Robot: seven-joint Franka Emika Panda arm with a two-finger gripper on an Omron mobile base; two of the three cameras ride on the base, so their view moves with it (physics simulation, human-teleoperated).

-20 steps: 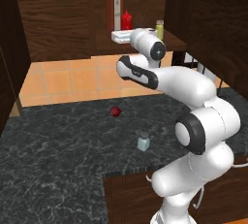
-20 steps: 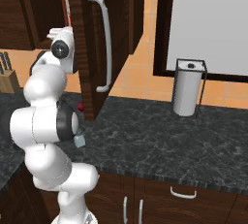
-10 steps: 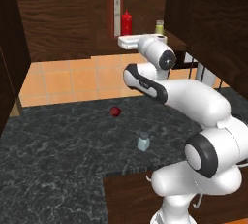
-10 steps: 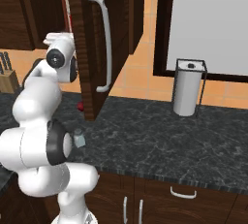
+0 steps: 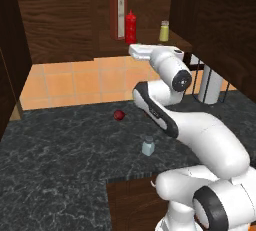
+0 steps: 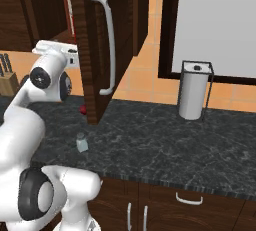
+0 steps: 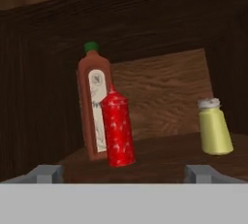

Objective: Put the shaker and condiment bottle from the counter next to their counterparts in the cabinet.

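We are holding gripper [image 7: 121, 173] spread, empty, facing condiment bottle [image 7: 117, 131] on cabinet [image 5: 60, 20] shelf. Shaker [image 5: 148, 146] waiting on counter [image 5: 60, 165]: likely light, slick; we are planning mid-body pinch.

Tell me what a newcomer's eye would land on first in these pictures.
Probably the big white arm reaching up to the cabinet shelf, its open hand empty and facing two red bottles: the small squeeze bottle standing right in front of the tall labelled one, with a yellowish shaker apart on the same shelf. Next, the pale shaker alone on the dark counter, near a small dark-red round thing.
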